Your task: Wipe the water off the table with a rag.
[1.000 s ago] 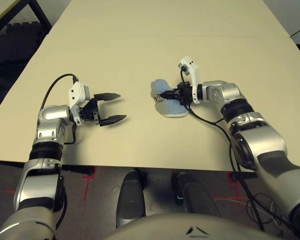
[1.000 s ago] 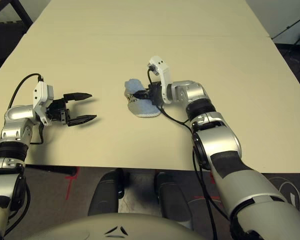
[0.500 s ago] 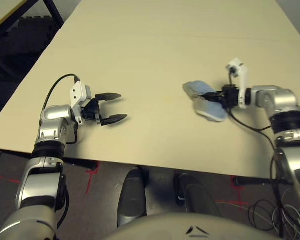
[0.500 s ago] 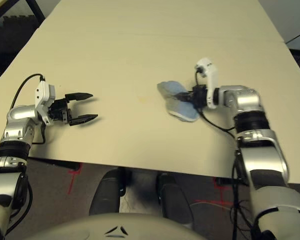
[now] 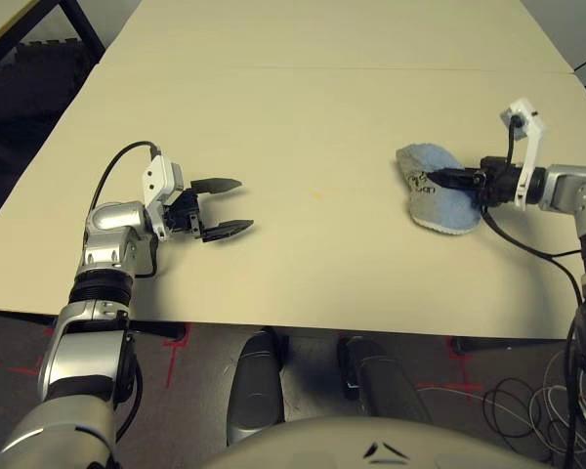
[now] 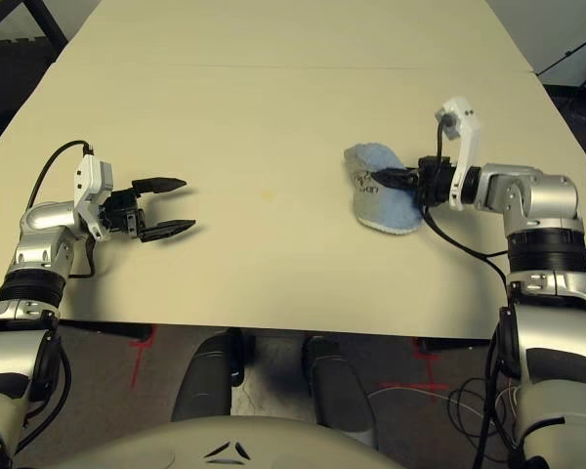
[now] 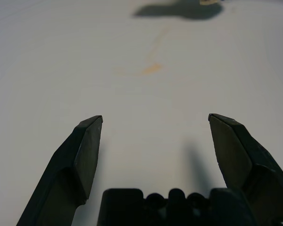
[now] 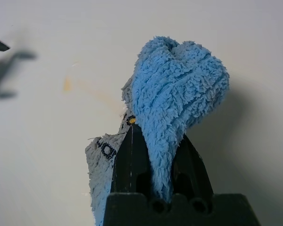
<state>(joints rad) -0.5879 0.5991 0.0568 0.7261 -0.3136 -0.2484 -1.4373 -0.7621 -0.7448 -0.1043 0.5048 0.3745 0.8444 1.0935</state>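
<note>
The light-blue rag (image 5: 432, 191) lies bunched on the cream table (image 5: 303, 98), right of centre. My right gripper (image 5: 439, 179) is shut on the rag, a fold of the cloth (image 8: 179, 89) pinched between its black fingers (image 8: 127, 150). A small faint yellow-orange smear of water (image 5: 317, 193) marks the table's middle, left of the rag; it also appears ahead of my left gripper as a water mark (image 7: 151, 69). My left gripper (image 5: 239, 205) hovers low over the table at the left, open and holding nothing, pointing towards the smear.
A faint seam (image 5: 273, 66) crosses the far part of the table. The near table edge (image 5: 303, 327) runs just below both arms. A black cable (image 5: 527, 244) from my right wrist trails over the table's right side. Dark frame parts (image 5: 39, 39) stand beyond the left edge.
My right gripper has dragged the rag rightwards across the table, away from the middle, leaving a faint smear there. My left arm has stayed put. The camera has shifted.
</note>
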